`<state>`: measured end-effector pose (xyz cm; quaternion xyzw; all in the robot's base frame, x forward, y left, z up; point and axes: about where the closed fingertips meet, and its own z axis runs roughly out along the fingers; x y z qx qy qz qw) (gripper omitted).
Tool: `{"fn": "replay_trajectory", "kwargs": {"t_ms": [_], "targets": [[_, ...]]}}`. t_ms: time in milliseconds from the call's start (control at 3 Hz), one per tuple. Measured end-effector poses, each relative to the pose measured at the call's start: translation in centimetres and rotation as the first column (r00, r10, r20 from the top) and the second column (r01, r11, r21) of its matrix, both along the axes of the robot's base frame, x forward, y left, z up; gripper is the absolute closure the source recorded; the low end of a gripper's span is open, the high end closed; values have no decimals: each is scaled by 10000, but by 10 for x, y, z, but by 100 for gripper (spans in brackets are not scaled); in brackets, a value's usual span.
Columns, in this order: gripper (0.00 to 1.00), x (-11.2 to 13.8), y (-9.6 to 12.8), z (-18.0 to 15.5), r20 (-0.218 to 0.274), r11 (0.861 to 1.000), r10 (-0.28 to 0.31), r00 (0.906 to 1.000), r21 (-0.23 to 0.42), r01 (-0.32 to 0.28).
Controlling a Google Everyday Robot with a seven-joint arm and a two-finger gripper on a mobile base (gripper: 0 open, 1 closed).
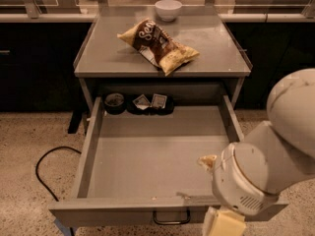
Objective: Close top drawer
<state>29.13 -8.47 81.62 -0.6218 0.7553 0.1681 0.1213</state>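
Note:
The top drawer (157,151) is a wide grey metal drawer pulled far out of the grey cabinet, its floor mostly bare. Its front panel (123,213) faces me at the bottom, with a small dark wire pull (171,218) at centre. My gripper (224,222) is a cream-coloured part at the bottom edge, just right of the pull and in front of the drawer front. My arm's big white joint (256,181) covers the drawer's front right corner.
A chip bag (160,45) and a white bowl (168,9) sit on the cabinet top (98,58). A small dark container (114,101) and packets (150,102) lie at the drawer's back. A black cable (42,168) loops on the floor at left.

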Motion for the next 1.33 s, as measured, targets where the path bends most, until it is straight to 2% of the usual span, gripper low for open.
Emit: {"fn": "replay_trajectory", "kwargs": {"t_ms": [333, 667, 1000, 1333], "targets": [[0, -34, 17, -14, -601, 9987, 508, 9969, 34, -507], [0, -73, 28, -32, -1506, 9988, 488, 9874, 80, -481], [0, -74, 28, -33, -1515, 9989, 478, 9873, 78, -471], [0, -77, 33, -48, -1855, 9985, 541, 9812, 197, -513]]}}
